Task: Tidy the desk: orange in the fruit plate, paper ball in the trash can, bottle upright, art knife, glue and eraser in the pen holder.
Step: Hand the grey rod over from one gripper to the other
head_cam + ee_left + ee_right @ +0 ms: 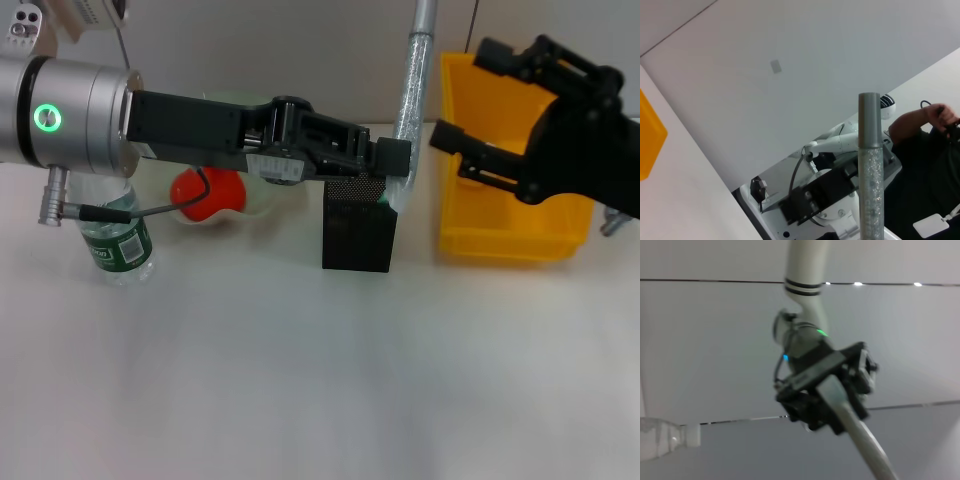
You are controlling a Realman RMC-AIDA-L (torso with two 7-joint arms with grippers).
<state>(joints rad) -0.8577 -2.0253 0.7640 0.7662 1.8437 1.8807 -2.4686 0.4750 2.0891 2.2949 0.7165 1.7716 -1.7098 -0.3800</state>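
Glue stick going over to the right gripper.
My left gripper point(398, 165) has its jaws clenched low on the light, stiff, slick glue stick point(418, 70), over the pen holder point(357, 236); right gripper point(478, 110) hangs released beyond it.

A plain white table point(300, 380) carries a clear plastic bottle point(118, 245), a white fruit plate point(255, 205), a black mesh pen holder point(357, 236) and a yellow plastic bin point(500, 240).

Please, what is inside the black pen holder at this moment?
The left end effector holds a long silver glittery stick upright, its lower end well above the pen holder. The holder's interior is hidden by its walls and the arm.
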